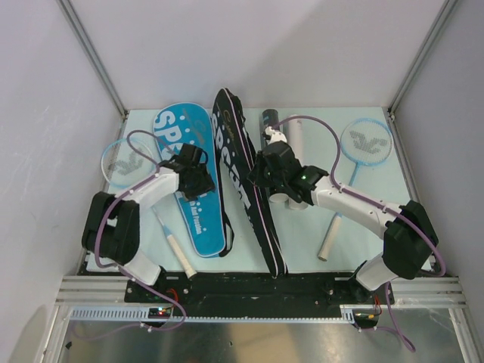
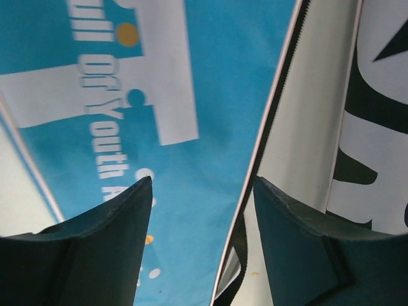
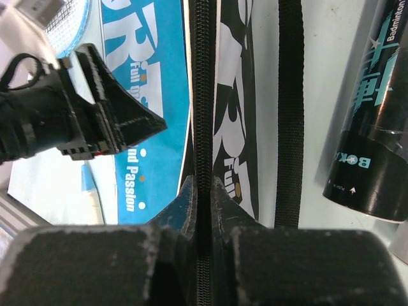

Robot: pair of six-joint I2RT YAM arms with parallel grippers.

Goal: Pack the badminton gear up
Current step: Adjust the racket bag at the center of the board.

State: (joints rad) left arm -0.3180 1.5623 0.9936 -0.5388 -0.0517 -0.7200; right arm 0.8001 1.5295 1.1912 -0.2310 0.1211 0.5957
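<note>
Right gripper (image 3: 204, 191) seemingly tight on black cover (image 3: 234, 115)

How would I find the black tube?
Look at the black racket cover running down the middle of the table. Just right of its far end are two tubes side by side. The black tube is the left one, dark with teal writing; the white tube is plain.

My gripper (image 2: 203, 191) stands open, with its dark fingers (image 2: 95, 255) apart at the bottom of the frame. The blue cover (image 2: 191, 76) fills the left and centre, white lettering at upper left. Its zippered edge runs diagonally from upper right to bottom centre. Beyond a pale strip of table (image 2: 306, 127), the black cover (image 2: 382, 95) lies at the right edge.
</note>
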